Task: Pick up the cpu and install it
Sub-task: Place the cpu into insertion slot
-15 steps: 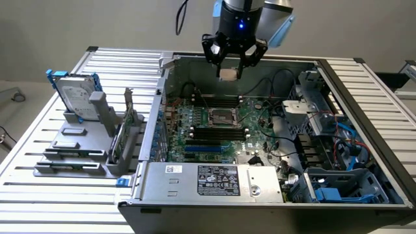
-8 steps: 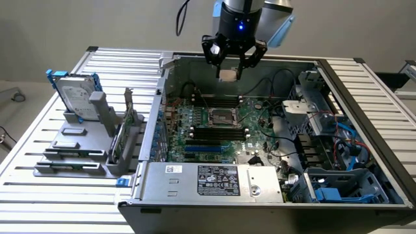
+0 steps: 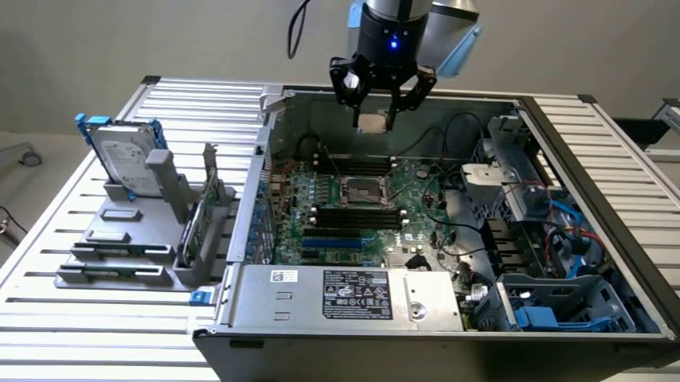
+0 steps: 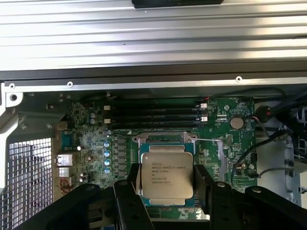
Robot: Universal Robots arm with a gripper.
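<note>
My gripper (image 3: pixel 373 121) hangs above the open computer case, shut on the cpu (image 3: pixel 371 122), a small flat square chip with a silver-grey top. In the wrist view the cpu (image 4: pixel 166 175) sits level between my two black fingers (image 4: pixel 133 184), its printed lid facing the camera. Below it on the green motherboard lies the dark metal-framed socket (image 3: pixel 361 191), and in the wrist view the socket's frame (image 4: pixel 165 136) shows just beyond the chip's edge. The chip is held well above the board, apart from the socket.
A grey rack (image 3: pixel 123 231) at the exterior view's left holds a silver hard drive with blue brackets (image 3: pixel 126 155). Inside the case are black memory slots (image 3: pixel 356 213), cables (image 3: pixel 467 231), drive bays (image 3: pixel 552 239) and the power supply (image 3: pixel 351 294). The case stands on a slatted metal table (image 3: pixel 64 318).
</note>
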